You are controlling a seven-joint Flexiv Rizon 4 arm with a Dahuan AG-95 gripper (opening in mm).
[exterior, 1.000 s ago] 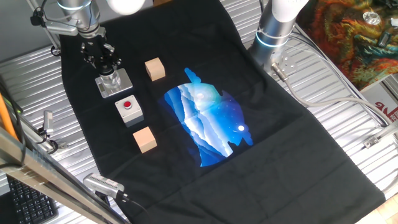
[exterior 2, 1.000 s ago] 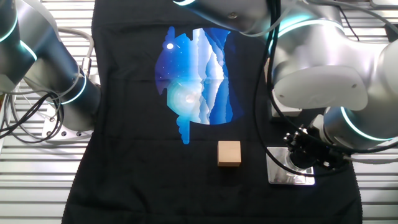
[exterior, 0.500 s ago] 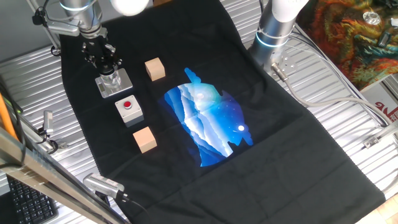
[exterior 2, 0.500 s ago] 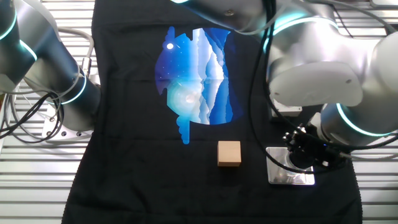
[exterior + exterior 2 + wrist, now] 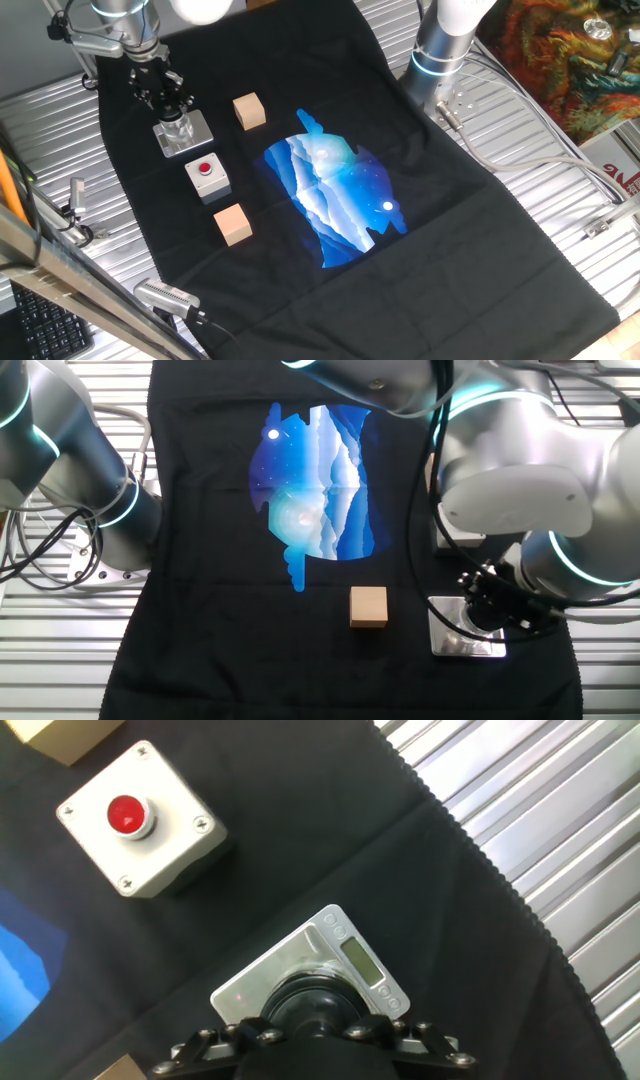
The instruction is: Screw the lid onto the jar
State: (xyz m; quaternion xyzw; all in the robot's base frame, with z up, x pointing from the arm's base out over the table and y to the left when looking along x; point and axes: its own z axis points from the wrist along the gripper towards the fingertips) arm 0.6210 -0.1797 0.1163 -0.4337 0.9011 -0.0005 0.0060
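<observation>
— Lid sat on the jar, just beside the grey button box, didn't it?

— It did. Your gripper was directly over the lid, fingers apparently closed on it, though you couldn't see the contact plainly.

— What could have gone wrong for you?

— Cross-threading, if you turned it tilted; or the digital scale under the jar twisting on the black cloth.

A robotics lab: ribbed metal table, loose cables at the right, second robot arm standing upper left.
</observation>
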